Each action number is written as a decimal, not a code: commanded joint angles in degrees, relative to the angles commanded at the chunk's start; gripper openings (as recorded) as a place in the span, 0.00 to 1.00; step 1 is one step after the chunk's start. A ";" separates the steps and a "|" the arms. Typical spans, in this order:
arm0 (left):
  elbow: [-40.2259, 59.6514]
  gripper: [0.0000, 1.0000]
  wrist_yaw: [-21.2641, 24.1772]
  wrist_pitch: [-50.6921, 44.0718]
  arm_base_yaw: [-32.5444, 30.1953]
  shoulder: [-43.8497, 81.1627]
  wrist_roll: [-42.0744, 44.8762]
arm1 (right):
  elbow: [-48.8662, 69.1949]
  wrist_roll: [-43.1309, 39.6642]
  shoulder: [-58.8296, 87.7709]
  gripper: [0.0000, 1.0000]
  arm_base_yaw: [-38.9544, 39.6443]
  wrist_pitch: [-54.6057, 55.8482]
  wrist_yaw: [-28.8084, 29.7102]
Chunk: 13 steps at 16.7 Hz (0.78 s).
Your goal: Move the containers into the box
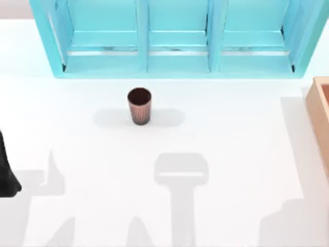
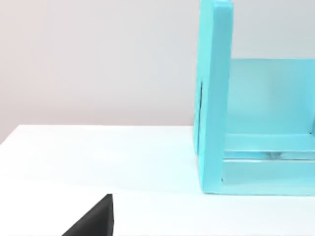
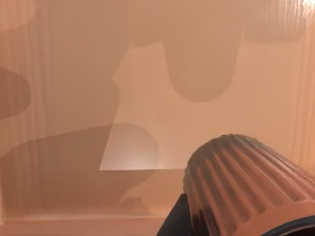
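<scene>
Over the box's tan floor (image 3: 206, 44) the right tool held one ribbed cup (image 3: 246, 182), its grip seemingly closed on it, so lowering and release came next, I judged. Another cup (image 1: 139, 105) stood upright mid-counter (image 1: 231, 154) before the turquoise shelf (image 1: 180, 51); the left arm (image 1: 6, 172) waited at the left edge, fingers unclear.

A copper-brown cup (image 1: 139, 106) with vertically ribbed sides and a dark brown inside is seen on the white table (image 1: 231, 154), which is marked with soft grey shadows. The shelf unit (image 1: 177, 38) behind it is coloured turquoise throughout, and the box (image 1: 318, 110) at the table's right edge is a tan, light brown. In the right wrist view, a second ribbed copper-brown cup (image 3: 246, 187) is shown against the box's pale tan floor (image 3: 147, 73), crossed by darker brown shadows.
</scene>
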 joint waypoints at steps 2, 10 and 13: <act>0.00 1.00 0.00 0.00 0.00 0.00 0.00 | 0.00 0.00 0.00 0.68 0.00 0.00 0.00; 0.00 1.00 0.00 0.00 0.00 0.00 0.00 | 0.00 0.00 0.00 1.00 0.00 0.00 0.00; 0.00 1.00 0.00 0.00 0.00 0.00 0.00 | 0.00 0.00 0.00 1.00 0.00 0.00 0.00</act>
